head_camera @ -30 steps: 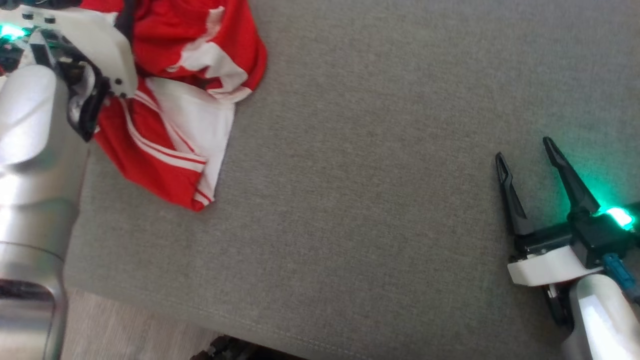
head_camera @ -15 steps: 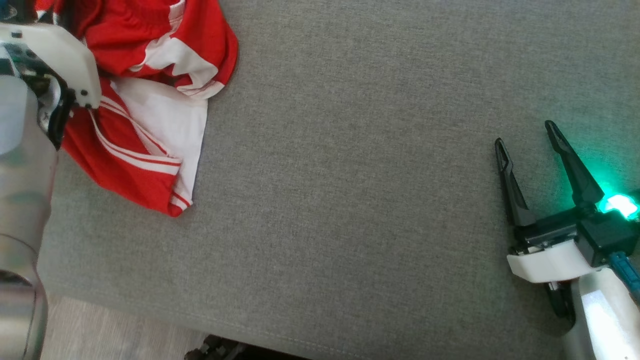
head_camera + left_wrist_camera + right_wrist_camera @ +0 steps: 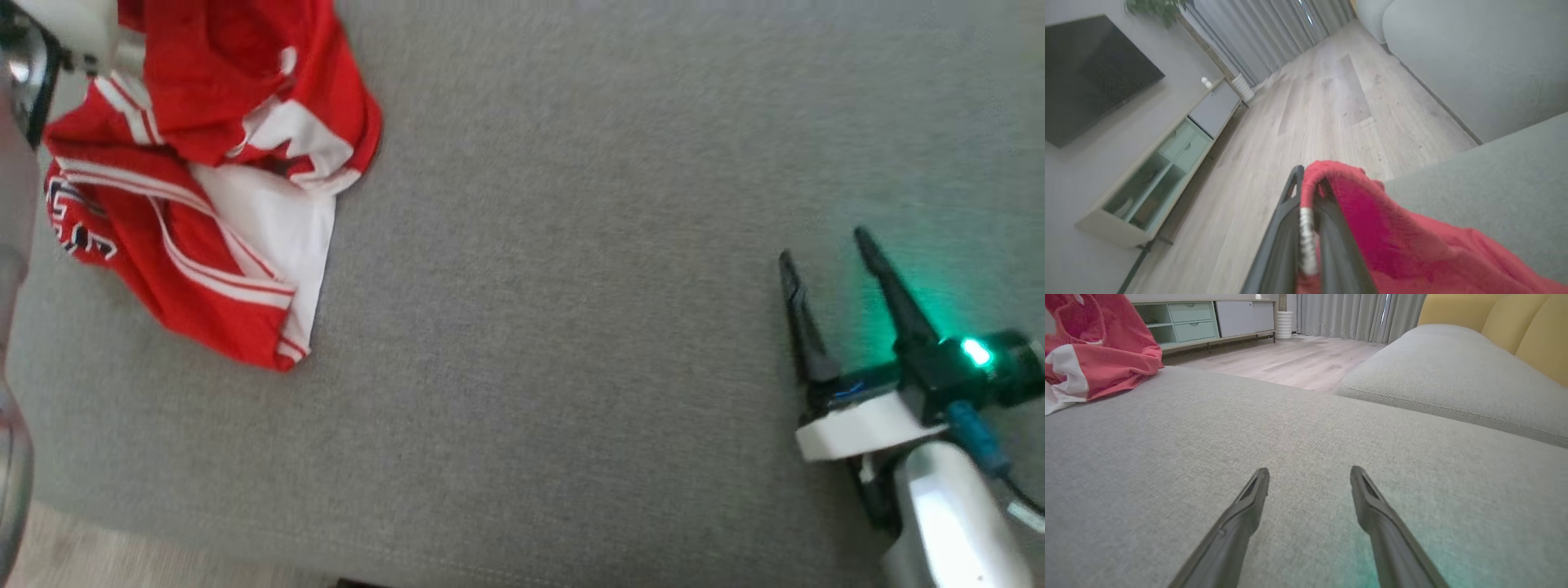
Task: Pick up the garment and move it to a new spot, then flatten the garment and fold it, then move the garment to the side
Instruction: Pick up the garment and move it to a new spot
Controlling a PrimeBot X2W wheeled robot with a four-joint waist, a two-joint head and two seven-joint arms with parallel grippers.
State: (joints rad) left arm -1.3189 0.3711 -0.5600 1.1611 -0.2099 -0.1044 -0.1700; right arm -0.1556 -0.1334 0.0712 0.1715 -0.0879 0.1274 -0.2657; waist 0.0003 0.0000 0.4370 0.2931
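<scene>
The left claw is closed tight on a fold of the red and white garment, which is bunched at the left of the grey sofa seat. The right claw is wide open and empty, well apart.

A crumpled red-and-white jersey is seen heaped at ten o'clock on a grey fabric cushion, with dark lettering shown on a fold at nine o'clock. The silver left arm is cropped by the nine o'clock edge, its white wrist housing set beside the cloth at eleven o'clock. At four o'clock the right gripper is pictured against bare fabric, well apart from the jersey, fingers spread, a green light lit at its base. Pale floor is glimpsed at seven o'clock.
</scene>
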